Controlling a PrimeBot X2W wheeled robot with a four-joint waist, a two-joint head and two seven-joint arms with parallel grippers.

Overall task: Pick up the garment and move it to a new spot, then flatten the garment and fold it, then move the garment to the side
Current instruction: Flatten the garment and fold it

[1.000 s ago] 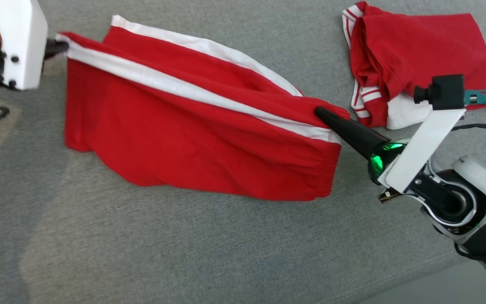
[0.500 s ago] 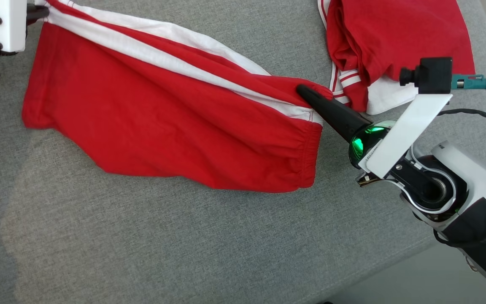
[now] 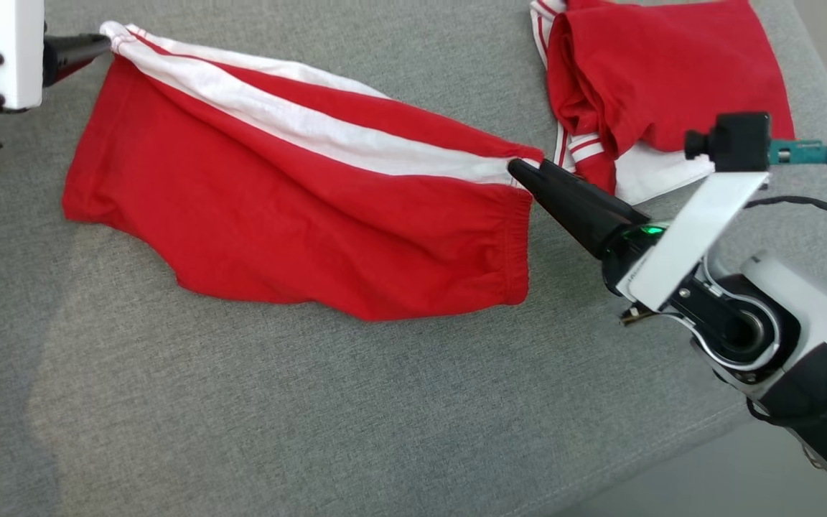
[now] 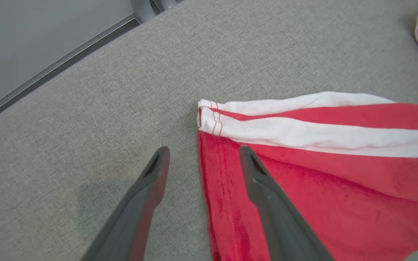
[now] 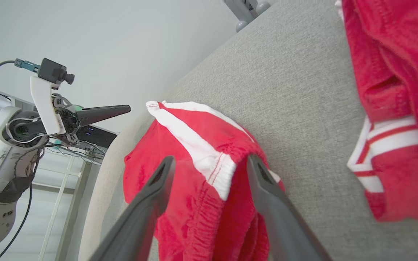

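Two red pieces of clothing lie on the grey upholstered surface (image 3: 313, 431). At the upper left of the head view, the left gripper (image 3: 100, 47) points at the striped corner of the red shorts (image 3: 298, 215). In its wrist view its fingers (image 4: 256, 174) stand wide apart, with the hem edge between them, unpinched. The shorts spread across the middle of the frame, white stripes along their upper edge. At their right end the right gripper (image 3: 521, 171) meets the waistband corner, its fingers (image 5: 158, 181) wide on either side of it, gripping nothing. A second red garment (image 3: 672, 72) lies bunched at the upper right, just beside the shorts.
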